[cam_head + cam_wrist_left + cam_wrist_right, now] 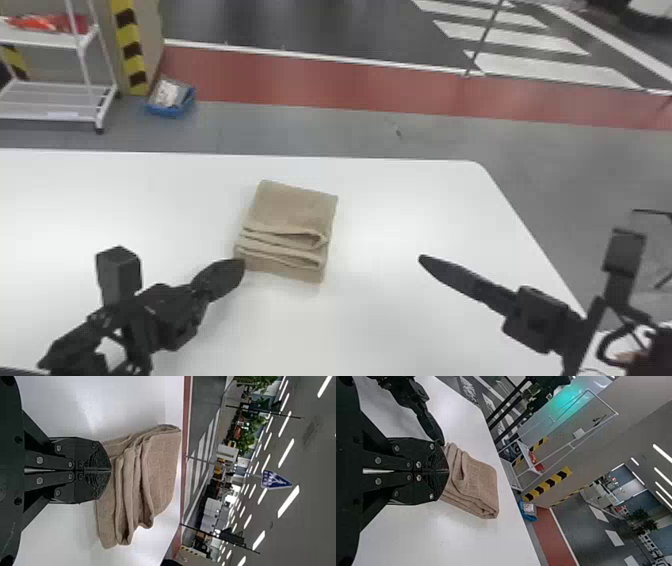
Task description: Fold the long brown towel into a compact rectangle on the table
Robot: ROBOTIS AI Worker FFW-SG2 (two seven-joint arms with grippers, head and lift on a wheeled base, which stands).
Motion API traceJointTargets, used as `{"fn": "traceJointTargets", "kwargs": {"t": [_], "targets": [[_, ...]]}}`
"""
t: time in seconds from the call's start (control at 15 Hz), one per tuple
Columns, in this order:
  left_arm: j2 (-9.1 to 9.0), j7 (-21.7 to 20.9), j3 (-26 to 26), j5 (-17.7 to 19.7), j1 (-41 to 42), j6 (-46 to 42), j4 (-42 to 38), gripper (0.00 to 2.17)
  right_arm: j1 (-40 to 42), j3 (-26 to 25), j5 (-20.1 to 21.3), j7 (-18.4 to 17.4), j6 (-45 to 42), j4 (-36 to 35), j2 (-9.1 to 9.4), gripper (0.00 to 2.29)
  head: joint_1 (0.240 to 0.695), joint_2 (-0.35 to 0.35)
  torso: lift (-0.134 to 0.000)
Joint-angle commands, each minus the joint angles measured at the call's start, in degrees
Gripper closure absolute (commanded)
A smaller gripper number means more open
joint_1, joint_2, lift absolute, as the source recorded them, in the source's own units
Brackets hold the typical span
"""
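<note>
The brown towel [295,210] lies folded in a stacked, nearly rectangular bundle on the white table, its layered folds facing the robot. My left gripper [242,265] is at the bundle's near left corner in the head view; whether it touches the cloth I cannot tell. In the left wrist view the shut left gripper [110,470] has the towel [160,467] beyond its tips. My right gripper [422,258] is over the table to the right of the towel, apart from it. The right wrist view has that gripper [448,471] shut, with the towel [478,479] past its tips.
The white table [125,200] extends around the towel, its rounded far right corner beyond the right gripper. On the floor past the far edge are a blue bin [171,100] and a white wheeled rack [55,100] at the left.
</note>
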Motion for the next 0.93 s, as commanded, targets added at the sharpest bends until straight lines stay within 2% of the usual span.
{"fn": "traceJointTargets", "kwargs": {"t": [0.0,0.13,0.27,0.47,0.6,0.87], "targets": [[-0.48,1.1,-0.6,0.2,1.5,-1.0,-1.9,1.62,0.0,-1.3,-1.2,0.1,0.2,0.1,0.06,1.72,0.695,-0.258,-0.124],[0.14,3.8,0.4,0.0,1.8,-3.1,-3.0,1.62,0.5,-3.0,-2.5,0.4,0.4,-0.2,0.06,1.71,0.695,-0.279,-0.124],[0.22,6.7,1.7,-2.6,0.3,-6.1,-1.6,1.62,1.6,-4.5,-3.3,1.2,0.9,-0.7,0.42,1.71,0.695,-0.273,-0.124],[-0.48,7.1,1.0,-5.8,-3.6,-8.9,6.3,1.62,2.4,-5.9,-4.5,1.6,1.8,-1.8,0.77,1.71,0.695,-0.238,-0.124],[-0.74,7.0,0.1,-6.2,-5.1,-9.5,10.0,1.62,3.1,-6.6,-4.8,2.0,2.1,-2.7,1.03,1.71,0.695,-0.22,-0.124],[-0.92,6.6,-1.0,-6.0,-4.2,-11.0,10.3,1.62,3.0,-8.0,-5.9,2.3,2.6,-2.9,1.3,1.71,0.695,-0.224,-0.124]]}}
